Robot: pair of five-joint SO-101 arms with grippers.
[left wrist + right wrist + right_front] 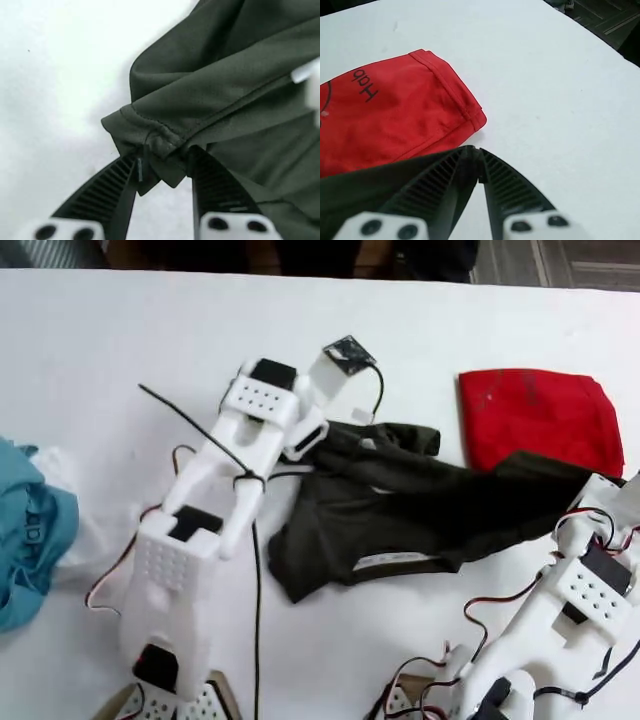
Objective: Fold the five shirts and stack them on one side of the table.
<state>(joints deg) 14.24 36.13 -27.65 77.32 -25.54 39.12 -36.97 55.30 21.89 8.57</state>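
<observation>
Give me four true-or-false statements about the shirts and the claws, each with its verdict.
1. The left claw pinches the hem of the dark shirt. True.
2. The right claw holds the red shirt. False: it is shut on the dark shirt, and the red shirt lies folded on the table.
3. The teal shirt lies apart from the dark shirt. True.
4. The dark shirt is folded flat. False: it lies rumpled between the two claws.

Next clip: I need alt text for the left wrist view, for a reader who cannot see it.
The left tool pinches a hemmed corner of a dark green shirt between its two black ribbed fingers. The rest of the shirt bunches in folds beyond, over a white table.
</observation>
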